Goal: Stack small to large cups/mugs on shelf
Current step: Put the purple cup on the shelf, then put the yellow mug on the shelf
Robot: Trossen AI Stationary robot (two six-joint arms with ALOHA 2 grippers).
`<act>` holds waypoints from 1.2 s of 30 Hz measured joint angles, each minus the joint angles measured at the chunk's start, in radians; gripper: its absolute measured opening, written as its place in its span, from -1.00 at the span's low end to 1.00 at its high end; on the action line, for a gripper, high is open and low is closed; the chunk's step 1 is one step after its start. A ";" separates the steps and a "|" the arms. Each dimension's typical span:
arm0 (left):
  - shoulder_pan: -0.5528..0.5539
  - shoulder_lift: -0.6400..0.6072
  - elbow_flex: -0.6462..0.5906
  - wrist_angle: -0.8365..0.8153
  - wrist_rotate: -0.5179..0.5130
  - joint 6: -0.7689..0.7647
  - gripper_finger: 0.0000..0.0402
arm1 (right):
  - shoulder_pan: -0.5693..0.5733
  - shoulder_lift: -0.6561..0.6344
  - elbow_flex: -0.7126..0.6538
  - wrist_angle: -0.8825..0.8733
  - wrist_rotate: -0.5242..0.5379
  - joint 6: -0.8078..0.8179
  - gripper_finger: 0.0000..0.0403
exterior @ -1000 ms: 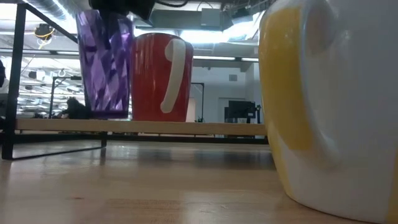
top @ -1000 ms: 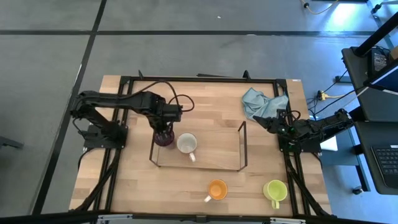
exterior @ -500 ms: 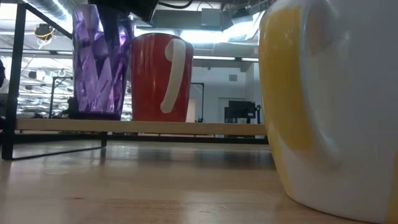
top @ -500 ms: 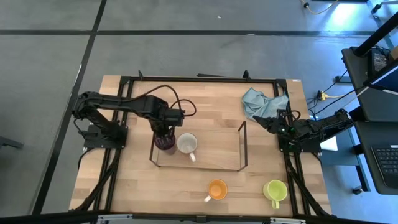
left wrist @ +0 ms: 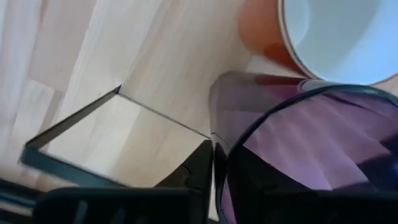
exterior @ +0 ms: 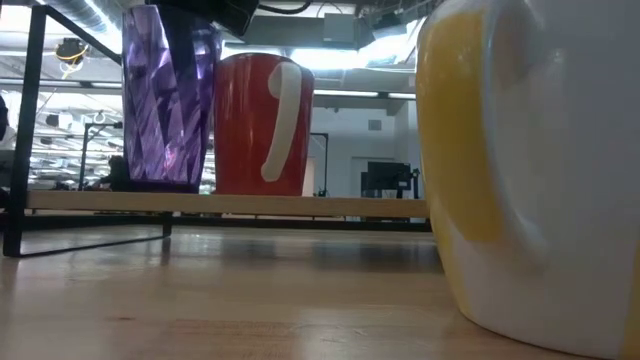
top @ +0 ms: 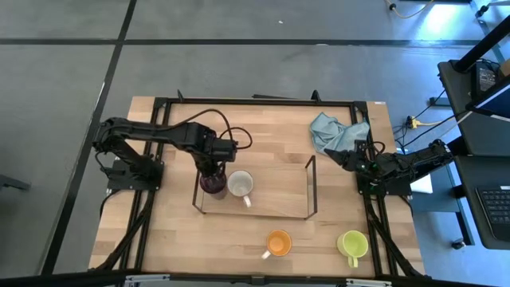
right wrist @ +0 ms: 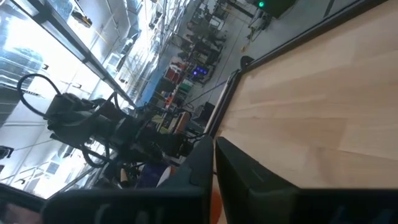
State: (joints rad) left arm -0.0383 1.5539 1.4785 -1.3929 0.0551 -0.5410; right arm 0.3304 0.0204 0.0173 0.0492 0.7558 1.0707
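Observation:
My left gripper (top: 212, 172) is starting to open on the dark purple cup (top: 212, 185), which stands at the left end of the black wire shelf (top: 311, 187). Beside the cup on the shelf is the brown-orange mug (top: 239, 184) with its white inside; the two are about touching in the low view, purple cup (exterior: 166, 100) and brown-orange mug (exterior: 262, 125). The orange mug (top: 278, 242) and the yellow-green mug (top: 351, 244) stand on the table near its near edge. My right gripper (top: 335, 155) waits, shut, at the table's right edge. My left gripper has the purple cup's rim between its fingers (left wrist: 219, 163), coming from above and pointing down. One finger (left wrist: 200, 173) lies against the outside of the wall, and a dark shape inside the cup (exterior: 180, 60) looks like the other. The cup is upright with its base at shelf-top level.
A light blue cloth (top: 335, 131) lies crumpled at the far right of the table. The shelf to the right of the brown-orange mug (top: 279, 191) is bare. The orange mug fills the right of the low view. A black frame (top: 263, 102) edges the table.
My left gripper has carried the purple cup a little toward the table's near edge and toward the brown-orange mug. The cup tipped slightly on the way and now stands upright beside the mug. The gripper is now starting to open on it.

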 joint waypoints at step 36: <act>-0.056 -0.007 0.606 -0.109 -0.099 0.103 -0.79 | 0.000 0.430 0.538 0.715 -0.637 -0.804 -0.90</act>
State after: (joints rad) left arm -0.0941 1.5470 2.0846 -1.5020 -0.0435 -0.4376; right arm 0.3305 0.4508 0.5555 0.7639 0.1186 0.2668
